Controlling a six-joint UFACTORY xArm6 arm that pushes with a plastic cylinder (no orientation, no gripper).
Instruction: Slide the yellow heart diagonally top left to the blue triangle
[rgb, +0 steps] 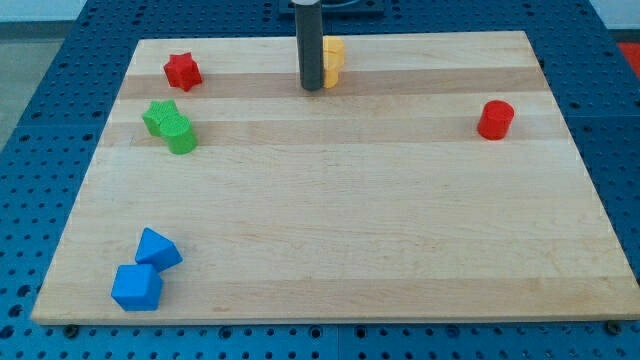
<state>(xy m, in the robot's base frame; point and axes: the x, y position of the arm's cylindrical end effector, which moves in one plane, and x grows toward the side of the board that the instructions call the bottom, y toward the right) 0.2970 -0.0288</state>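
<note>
The yellow heart (333, 60) lies near the view's top centre of the wooden board, partly hidden behind the dark rod. My tip (311, 88) rests on the board right at the heart's left side, touching or nearly touching it. The blue triangle (158, 249) lies at the view's bottom left, far from the heart and the tip.
A blue cube (137, 287) sits just below and left of the blue triangle, touching it. A red star (182, 71) lies at the top left. Two green blocks (170, 126) sit together below it. A red cylinder (495, 119) stands at the right. The board's edge (330, 320) runs along the bottom.
</note>
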